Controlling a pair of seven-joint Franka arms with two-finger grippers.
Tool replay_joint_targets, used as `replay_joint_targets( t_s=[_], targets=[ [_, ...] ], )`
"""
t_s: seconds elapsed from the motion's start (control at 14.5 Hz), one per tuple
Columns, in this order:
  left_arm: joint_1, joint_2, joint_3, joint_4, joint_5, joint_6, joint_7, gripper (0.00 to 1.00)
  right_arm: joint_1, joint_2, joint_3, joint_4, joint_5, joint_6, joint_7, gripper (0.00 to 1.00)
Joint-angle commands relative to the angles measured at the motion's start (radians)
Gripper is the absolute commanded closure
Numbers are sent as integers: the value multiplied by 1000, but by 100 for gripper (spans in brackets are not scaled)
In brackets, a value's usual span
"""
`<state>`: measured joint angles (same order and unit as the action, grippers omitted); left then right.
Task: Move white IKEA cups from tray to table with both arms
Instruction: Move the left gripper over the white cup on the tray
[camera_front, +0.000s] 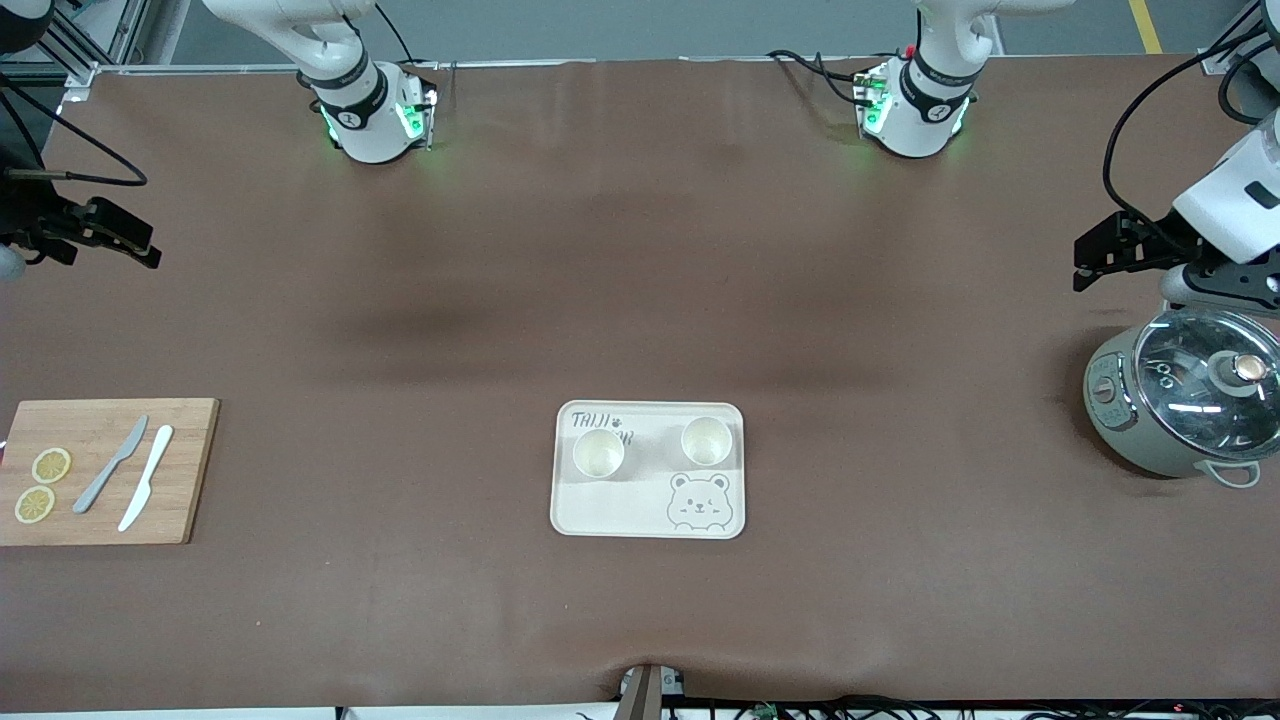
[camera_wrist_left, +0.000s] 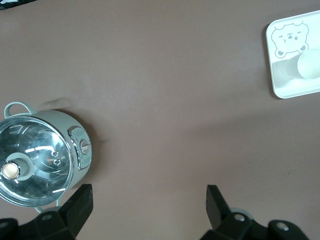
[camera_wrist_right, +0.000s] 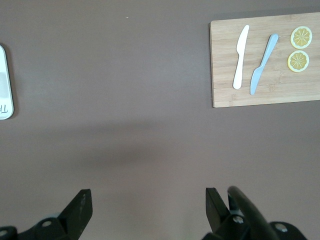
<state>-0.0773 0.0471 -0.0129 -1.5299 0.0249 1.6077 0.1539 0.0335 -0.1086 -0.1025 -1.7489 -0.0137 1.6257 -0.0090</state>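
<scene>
Two white IKEA cups stand upright on the bear-printed tray (camera_front: 620, 505) in the middle of the table. One cup (camera_front: 599, 453) is toward the right arm's end, the other (camera_front: 707, 440) toward the left arm's end. One cup (camera_wrist_left: 310, 65) also shows on the tray (camera_wrist_left: 287, 82) in the left wrist view. My left gripper (camera_front: 1092, 255) is open and empty over bare table beside the pot; it also shows in the left wrist view (camera_wrist_left: 149, 202). My right gripper (camera_front: 135, 243) is open and empty over bare table at the right arm's end; it also shows in the right wrist view (camera_wrist_right: 148, 205).
A glass-lidded cooking pot (camera_front: 1185, 400) stands at the left arm's end, just under my left hand. A wooden cutting board (camera_front: 105, 470) with two knives and two lemon slices lies at the right arm's end. Brown cloth covers the table.
</scene>
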Motion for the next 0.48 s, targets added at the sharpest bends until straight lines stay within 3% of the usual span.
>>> replay_joint_targets(
  t_s=[0.0, 0.28, 0.41],
  targets=[
    [4, -12, -4, -16, 23, 23, 21, 0, -4, -11, 7, -8, -15, -4, 4, 0],
    [-7, -1, -7, -9, 10, 26, 14, 0, -4, -11, 7, -8, -15, -4, 4, 0],
    [-9, 26, -47, -4, 7, 46, -48, 0, -4, -11, 7, -8, -15, -6, 3, 0]
  ],
)
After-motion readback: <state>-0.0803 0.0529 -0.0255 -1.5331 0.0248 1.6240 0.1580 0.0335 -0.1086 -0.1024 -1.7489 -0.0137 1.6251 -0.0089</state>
